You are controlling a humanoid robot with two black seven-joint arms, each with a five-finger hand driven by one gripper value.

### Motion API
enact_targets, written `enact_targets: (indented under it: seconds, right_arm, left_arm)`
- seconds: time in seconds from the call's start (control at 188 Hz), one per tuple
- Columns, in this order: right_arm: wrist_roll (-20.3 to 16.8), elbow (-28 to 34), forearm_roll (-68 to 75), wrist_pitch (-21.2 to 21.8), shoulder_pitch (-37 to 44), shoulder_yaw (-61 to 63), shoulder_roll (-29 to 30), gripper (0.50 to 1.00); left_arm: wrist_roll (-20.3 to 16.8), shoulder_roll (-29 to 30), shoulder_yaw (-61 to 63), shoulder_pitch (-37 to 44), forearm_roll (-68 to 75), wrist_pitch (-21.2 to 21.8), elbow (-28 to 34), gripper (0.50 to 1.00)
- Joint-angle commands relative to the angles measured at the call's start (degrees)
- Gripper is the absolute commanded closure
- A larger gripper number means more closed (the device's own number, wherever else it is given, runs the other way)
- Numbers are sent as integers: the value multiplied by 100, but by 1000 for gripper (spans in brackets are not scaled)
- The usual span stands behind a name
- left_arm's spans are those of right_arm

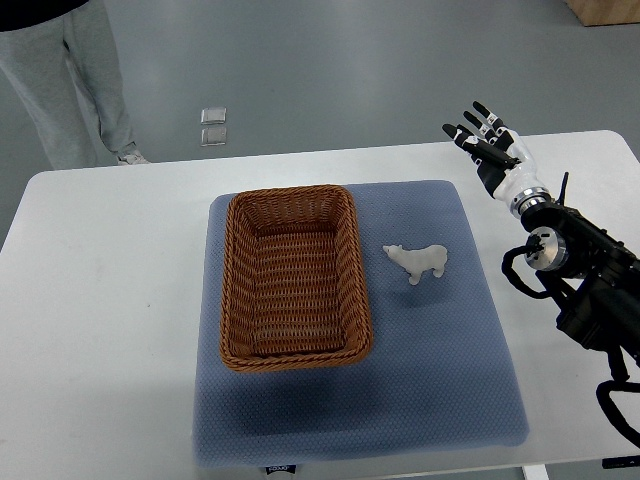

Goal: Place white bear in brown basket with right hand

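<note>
A small white bear (pixel 419 261) stands on the blue mat (pixel 440 350), just right of the brown wicker basket (pixel 237 290). Nothing lies inside the basket. My right hand (pixel 483 138) is raised over the table's far right part, well beyond and to the right of the bear, with its fingers spread and holding nothing. Its arm comes in along the right edge. The left arm does not show.
The mat lies on a white table (pixel 100 300). A person's legs in grey trousers (pixel 70 80) stand beyond the table's far left corner. Two small square plates (pixel 213 126) sit on the floor behind the table.
</note>
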Motion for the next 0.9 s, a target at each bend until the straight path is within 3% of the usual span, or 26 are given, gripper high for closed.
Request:
enact_targets:
  seconds: [0.0, 0.896]
  right_arm:
    - [0, 0, 0, 0, 2, 0, -8, 579]
    - [0, 0, 9, 9, 2, 0, -122, 576]
  left_arm:
    - [0, 0, -8, -1, -1, -8, -1, 500]
    - [18, 0, -9, 8, -1, 10, 78, 500]
